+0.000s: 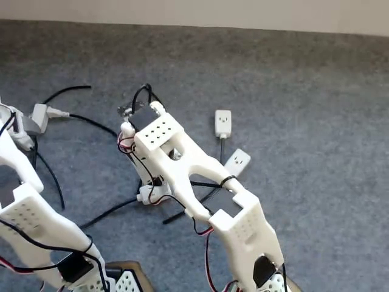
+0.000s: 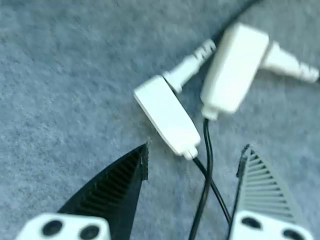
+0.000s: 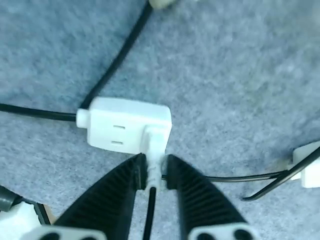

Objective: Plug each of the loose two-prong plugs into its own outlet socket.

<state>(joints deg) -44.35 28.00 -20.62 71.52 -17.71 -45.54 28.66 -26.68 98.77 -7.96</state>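
Note:
In the right wrist view my right gripper (image 3: 155,162) is shut on a white two-prong plug (image 3: 156,139). The plug sits against one socket of a white outlet block (image 3: 117,125), whose other socket shows its two slots bare. My left gripper (image 2: 195,150) is open just above the carpet. Beyond its tips lie a white outlet block with a plug (image 2: 167,115) in it and a bigger white socket block (image 2: 232,70), side by side and apart. A black cord (image 2: 206,175) runs between the fingers. From above, the left pieces (image 1: 39,117) lie at the far left.
Two more white outlet blocks (image 1: 223,123) (image 1: 237,161) lie right of the middle arm (image 1: 182,158) on the grey carpet (image 1: 316,109). Black cords (image 1: 109,210) loop across the floor between the arms. Another white piece (image 3: 307,167) lies beside the right gripper.

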